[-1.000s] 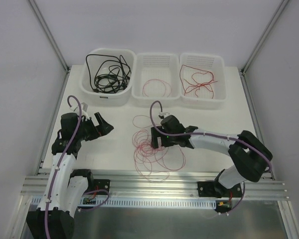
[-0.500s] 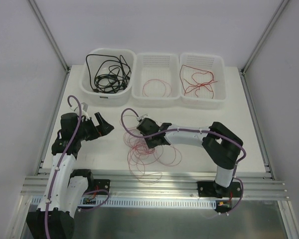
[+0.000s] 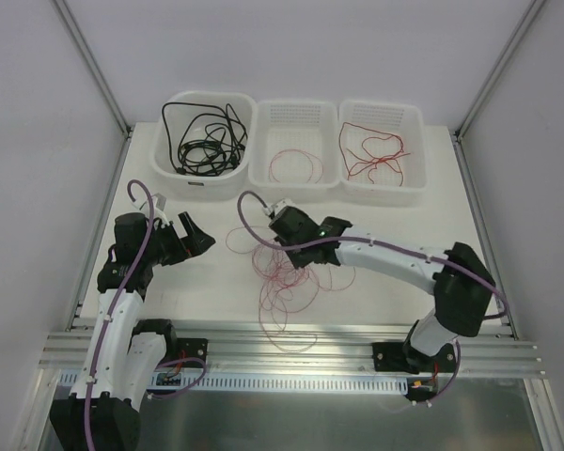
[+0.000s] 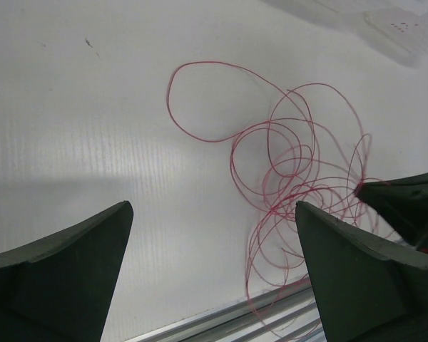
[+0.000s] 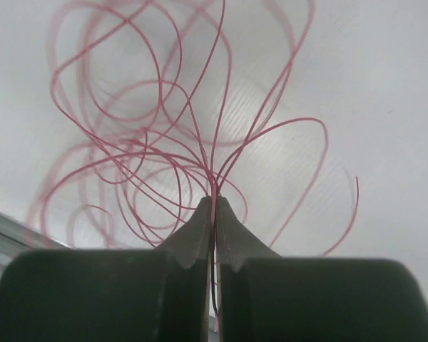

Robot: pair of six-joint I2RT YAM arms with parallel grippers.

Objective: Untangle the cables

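1. Right wrist view: the right gripper (image 5: 214, 203) is pinched closed on strands of the fine pinkish-red wire (image 5: 164, 167).
2. The wire's tangled loops sprawl over the tabletop (image 3: 395, 225), reaching the front rail (image 3: 291, 340).
3. The left gripper (image 4: 212, 208) hangs wide open, holding nothing.
4. Risk: several strands look caught together, so pulling may tighten the tangle or drag it over the edge.

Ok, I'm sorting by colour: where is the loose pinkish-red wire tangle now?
Top view: the pinkish-red tangle lies mid-table, on the near side of the centre basket; the right pincer is shut on its strands.
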